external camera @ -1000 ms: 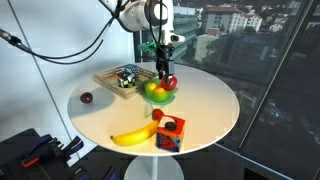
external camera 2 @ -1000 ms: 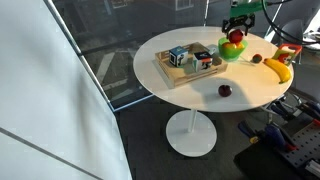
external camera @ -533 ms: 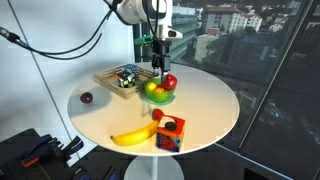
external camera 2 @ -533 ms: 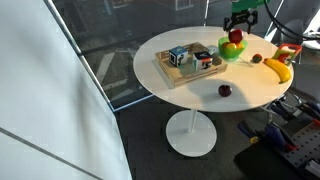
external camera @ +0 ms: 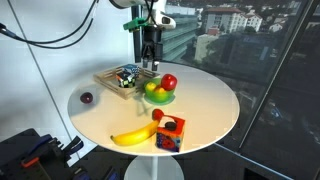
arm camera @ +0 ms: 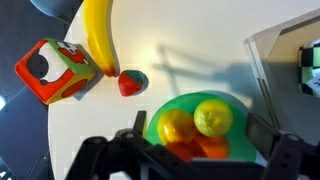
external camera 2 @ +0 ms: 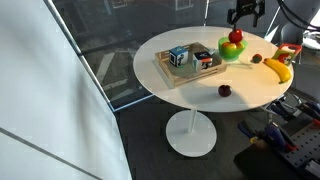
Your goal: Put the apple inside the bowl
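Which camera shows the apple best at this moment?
An exterior view shows the apple best: red, unobstructed, resting in the bowl beside yellow fruit. In an exterior view from farther away it is only a small red spot. The wrist view shows just a reddish patch at the bowl's lower edge, too cut off to be sure.

The apple is red, the bowl green, the banana yellow

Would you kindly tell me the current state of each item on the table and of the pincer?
apple: sitting in the bowl, ungripped.
bowl: upright, holding the apple and yellow fruit.
pincer: open, empty, above the bowl.
banana: lying flat on the table.
toy cube: standing beside the banana.
wooden tray: flat on table, holding blocks.
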{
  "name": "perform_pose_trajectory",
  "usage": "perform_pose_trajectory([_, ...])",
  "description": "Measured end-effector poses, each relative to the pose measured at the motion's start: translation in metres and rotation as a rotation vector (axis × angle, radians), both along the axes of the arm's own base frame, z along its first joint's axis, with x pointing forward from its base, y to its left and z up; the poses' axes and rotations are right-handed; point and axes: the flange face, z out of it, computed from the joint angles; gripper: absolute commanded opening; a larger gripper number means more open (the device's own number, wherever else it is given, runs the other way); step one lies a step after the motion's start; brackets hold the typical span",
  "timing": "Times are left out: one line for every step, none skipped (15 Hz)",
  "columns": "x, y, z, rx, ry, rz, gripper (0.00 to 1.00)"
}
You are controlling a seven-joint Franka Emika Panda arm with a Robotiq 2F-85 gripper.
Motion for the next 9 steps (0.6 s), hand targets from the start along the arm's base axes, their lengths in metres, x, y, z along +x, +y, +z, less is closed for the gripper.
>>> perform_pose_trajectory([-0.007,0.003,0.006,0.008,0.018,0.013,1.0])
perform_pose_trajectory([-0.014,0.007,0.012,0.016,0.035,0.025,1.0])
perform_pose_trajectory([-0.022,0.01,0.018,0.022,0.053,0.034,1.0])
perform_pose_trajectory([-0.03,0.013,0.023,0.028,0.071,0.041,1.0])
perform_pose_trajectory([-0.038,0.016,0.029,0.033,0.089,0.047,1.0])
perform_pose_trajectory([-0.047,0.019,0.034,0.037,0.104,0.051,1.0])
perform_pose_trajectory([-0.055,0.021,0.039,0.04,0.114,0.053,1.0])
perform_pose_trajectory([-0.062,0.023,0.044,0.043,0.119,0.055,1.0])
perform_pose_trajectory([-0.069,0.025,0.049,0.045,0.117,0.058,1.0])
